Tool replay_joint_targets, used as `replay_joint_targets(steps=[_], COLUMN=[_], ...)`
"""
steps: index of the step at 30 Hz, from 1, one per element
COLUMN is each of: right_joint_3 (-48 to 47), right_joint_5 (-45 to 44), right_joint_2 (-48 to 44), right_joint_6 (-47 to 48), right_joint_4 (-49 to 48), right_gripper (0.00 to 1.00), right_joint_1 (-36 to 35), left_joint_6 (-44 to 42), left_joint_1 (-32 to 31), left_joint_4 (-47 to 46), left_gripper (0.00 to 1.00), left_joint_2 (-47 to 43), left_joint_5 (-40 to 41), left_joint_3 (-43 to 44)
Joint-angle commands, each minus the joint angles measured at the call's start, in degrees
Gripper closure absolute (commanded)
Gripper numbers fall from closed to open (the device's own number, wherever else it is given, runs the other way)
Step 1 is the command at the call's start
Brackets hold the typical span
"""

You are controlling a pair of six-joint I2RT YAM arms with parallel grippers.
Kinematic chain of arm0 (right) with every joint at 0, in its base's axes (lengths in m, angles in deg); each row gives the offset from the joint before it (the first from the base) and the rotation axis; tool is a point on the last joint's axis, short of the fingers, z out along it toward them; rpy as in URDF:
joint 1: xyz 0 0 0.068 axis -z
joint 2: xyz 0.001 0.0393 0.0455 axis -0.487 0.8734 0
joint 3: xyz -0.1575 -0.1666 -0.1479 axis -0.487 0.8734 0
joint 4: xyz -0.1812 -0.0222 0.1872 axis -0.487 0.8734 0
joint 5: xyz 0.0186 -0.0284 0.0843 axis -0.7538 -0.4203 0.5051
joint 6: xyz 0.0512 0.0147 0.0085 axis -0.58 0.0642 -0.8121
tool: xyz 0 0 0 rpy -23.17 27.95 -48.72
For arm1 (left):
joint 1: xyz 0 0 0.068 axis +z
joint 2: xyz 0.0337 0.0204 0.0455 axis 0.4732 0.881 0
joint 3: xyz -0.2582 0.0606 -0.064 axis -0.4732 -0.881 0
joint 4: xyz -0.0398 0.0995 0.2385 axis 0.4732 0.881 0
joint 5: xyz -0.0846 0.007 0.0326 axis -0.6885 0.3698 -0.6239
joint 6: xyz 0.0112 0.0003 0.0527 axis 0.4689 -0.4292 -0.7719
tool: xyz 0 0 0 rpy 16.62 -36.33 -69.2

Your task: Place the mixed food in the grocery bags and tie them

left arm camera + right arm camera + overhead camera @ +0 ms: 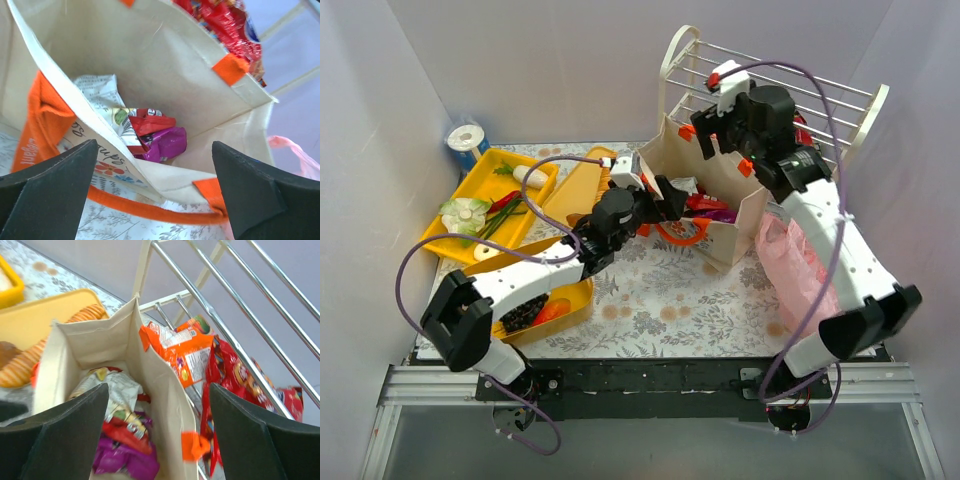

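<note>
The beige tote (725,215) stands mid-table, with an orange strap handle (680,235) hanging over its near side. Inside lie a white-yellow packet (107,107), a red packet (150,122) and a purple packet (167,142). They also show in the right wrist view: white (117,390), red (125,432), purple (125,460). My left gripper (680,203) (154,150) is open and empty at the tote's near rim (65,90). My right gripper (717,138) (159,390) is open and empty above the tote's far wall (160,385). The pink plastic bag (795,265) lies right of the tote.
A wire rack (775,85) behind the tote holds an orange packet (187,352) and red packets (235,375). On the left are yellow trays: one with green stalks (495,205), one with bread (575,185), one with dark fruit (545,305). A blue-white roll (468,140) stands at the back left.
</note>
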Motion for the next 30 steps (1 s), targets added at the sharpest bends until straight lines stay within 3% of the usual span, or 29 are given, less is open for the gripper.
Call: replay_joint_targets(steps=[1,4,5,7,13,19,21,24,25,26,30], right_joint_3=[1.4,7.6,8.7,11.6,16.7,25.8,28.5,27.7,26.1,24.1,5.9], right_joint_5=[-3.2,-12.7,-15.7,-23.6,-26.6,-24.6,-26.6,-28.7,-28.6,-28.5,-30.9], right_joint_2=[-10.2,-16.5,-17.8,-21.1,-22.5,-23.1,-23.3,-22.4,-22.5,-22.5,-21.6], right_joint_6=[-10.8,-16.2,-17.8,-21.5,-25.7,-28.7,-29.2,-30.2,-30.2,-30.0,-26.2], right_joint_4=[10.5,17.5,20.1,26.9,37.7,37.9,38.0,40.2,40.8,41.9,44.6], right_gripper=[0.12,0.12,0.12,0.12,0.1,0.11,0.2,0.7,0.94,0.99,0.99], right_joint_1=[-0.1,-0.1,-0.1,0.0,3.4,5.1,5.1,5.1,5.1,5.1,5.1], left_joint_6=[-9.8,-8.1,-6.4,-6.7,-11.8,-14.6,-14.6,-14.0,-13.8,-13.9,-14.5], left_joint_1=[1.8,10.0,15.5,19.5,22.0,22.0,22.0,22.0,22.0,22.0,22.0], left_joint_4=[7.7,16.6,17.4,21.7,23.6,22.9,23.0,22.7,22.6,22.7,22.8], left_gripper=[0.02,0.02,0.02,0.02,0.02,0.02,0.02,0.02,0.02,0.02,0.02], left_joint_2=[-8.3,-8.4,-8.1,-8.1,-10.5,-13.2,-13.4,-13.7,-13.7,-13.8,-14.8], left_joint_5=[-4.0,-15.4,-20.0,-27.0,-27.8,-25.9,-25.8,-26.8,-27.1,-27.3,-25.8], left_joint_3=[1.0,4.2,4.9,6.0,4.1,2.3,2.0,1.9,2.0,1.9,1.8])
